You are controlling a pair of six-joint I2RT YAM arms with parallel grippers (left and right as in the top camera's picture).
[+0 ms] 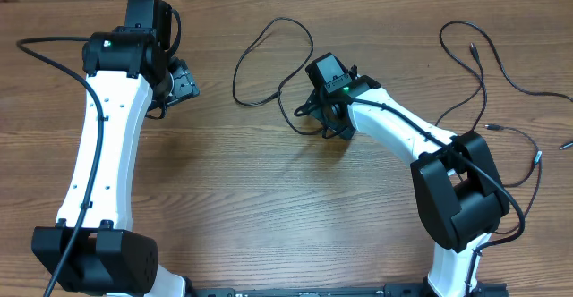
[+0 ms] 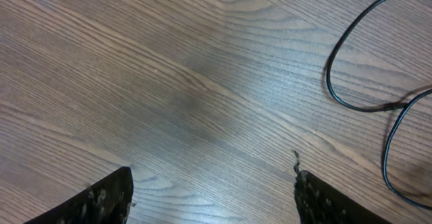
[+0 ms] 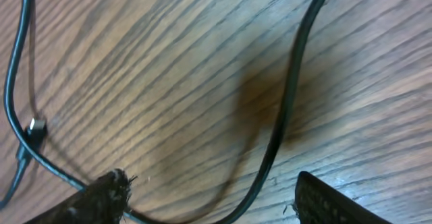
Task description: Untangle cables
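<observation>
The right end effector (image 3: 209, 183) hangs low over the table (image 3: 169, 69), fingers spread apart. A black cable (image 3: 285, 109) lies unclamped between them, its length running from the far edge toward the camera, then bending left. Its small plug (image 3: 35, 128) lies farther left. The left end effector (image 2: 212, 177) is also spread, around nothing, with a cable loop (image 2: 329, 82) curving to its right. More cables (image 1: 484, 73) sprawl along the table's right side.

Before me, the wood-grain table (image 1: 269, 199) carries a looped black cable (image 1: 236, 73), with more thin cables (image 1: 484, 87) strewn well right of that loop.
</observation>
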